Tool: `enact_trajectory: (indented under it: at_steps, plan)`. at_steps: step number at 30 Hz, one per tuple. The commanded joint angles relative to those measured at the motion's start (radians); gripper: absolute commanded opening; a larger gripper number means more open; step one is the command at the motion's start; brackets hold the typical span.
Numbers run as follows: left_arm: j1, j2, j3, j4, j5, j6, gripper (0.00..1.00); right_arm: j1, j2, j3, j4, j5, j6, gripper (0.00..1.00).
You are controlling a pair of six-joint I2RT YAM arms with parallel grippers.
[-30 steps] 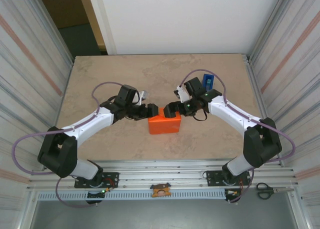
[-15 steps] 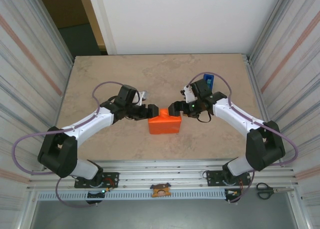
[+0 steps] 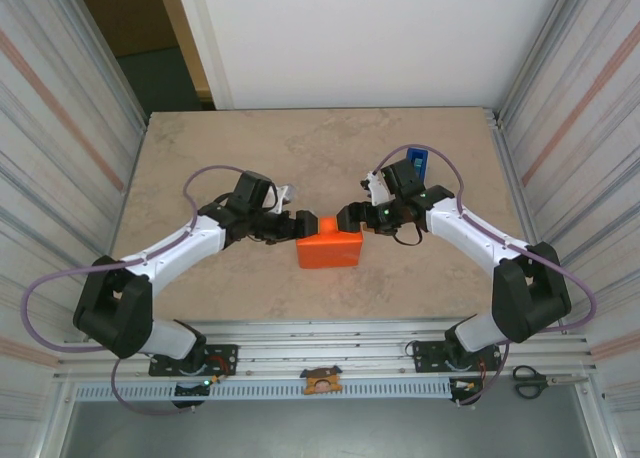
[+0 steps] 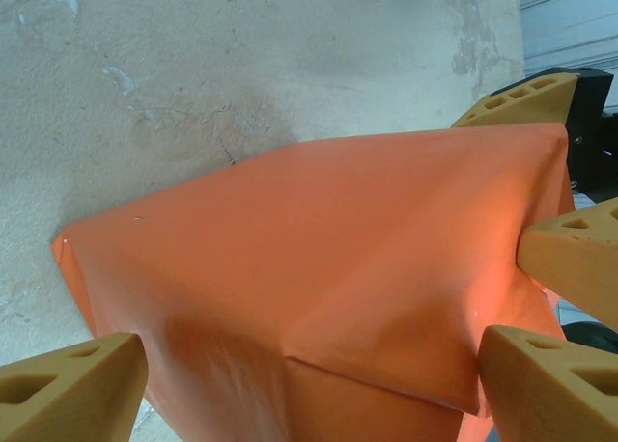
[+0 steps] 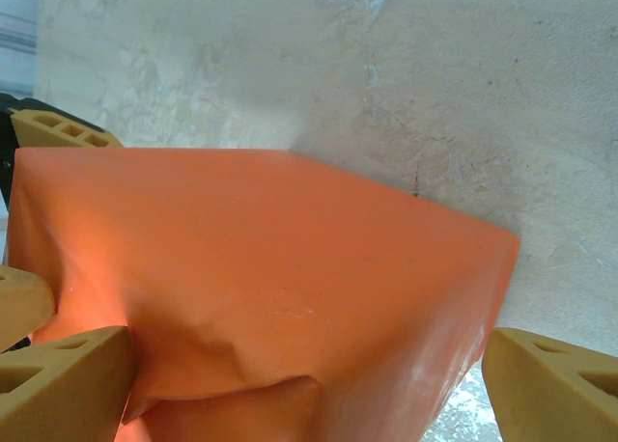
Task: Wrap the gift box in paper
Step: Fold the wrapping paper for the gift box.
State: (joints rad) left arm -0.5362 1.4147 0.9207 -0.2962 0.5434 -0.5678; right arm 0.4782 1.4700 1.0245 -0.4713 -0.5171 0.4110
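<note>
paper (image 3: 330, 246): one orange sheet, folded round the box into a single parcel, with a creased flap at each end
gift box: one, hidden inside the paper; the parcel lay flat near the middle of the tabletop (image 3: 200, 148), a little toward the near edge
left gripper (image 3: 306, 224): at the parcel's left end, jaws spread wide with the end between them, fingers (image 4: 68, 394) close against the paper
right gripper (image 3: 347, 219): at the parcel's right end, jaws also spread wide; from its wrist camera one finger (image 5: 550, 384) stood just clear of the paper with bare tabletop showing between
arms: two, reaching inward from the near corners and meeting at the parcel
tape dispenser (image 3: 417, 161): one, blue, just behind the right arm's wrist, apart from the parcel
scissors (image 3: 530, 381): one pair, off the tabletop on the frame at the near right
obstructions: the two grippers closed off both ends of the parcel; its far and near sides were free
open room: bare tabletop behind the parcel to the far wall, and on the left; ribbed side panels bounded both sides
</note>
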Motion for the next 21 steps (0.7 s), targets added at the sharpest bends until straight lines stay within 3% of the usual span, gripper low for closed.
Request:
enact_trajectory:
  at_steps: [1,9,13,16,21]
  plan:
    - [0.000,0.013,-0.002,-0.055,0.012,0.043,0.86,0.009,0.003,-0.030,-0.082,0.040,-0.018,0.91]
    - [-0.001,0.021,-0.038,-0.061,0.006,0.075,0.82,0.010,-0.014,0.043,-0.070,0.045,-0.010,0.96]
    - [-0.001,0.025,-0.046,-0.047,0.005,0.071,0.81,-0.001,-0.056,0.138,-0.094,0.109,-0.026,0.99]
    - [0.000,0.023,-0.043,-0.050,0.003,0.074,0.81,-0.022,-0.124,0.153,-0.063,0.178,-0.040,0.98]
    - [0.000,0.007,-0.052,-0.047,-0.005,0.073,0.81,-0.057,-0.243,0.129,-0.018,0.413,0.005,0.98]
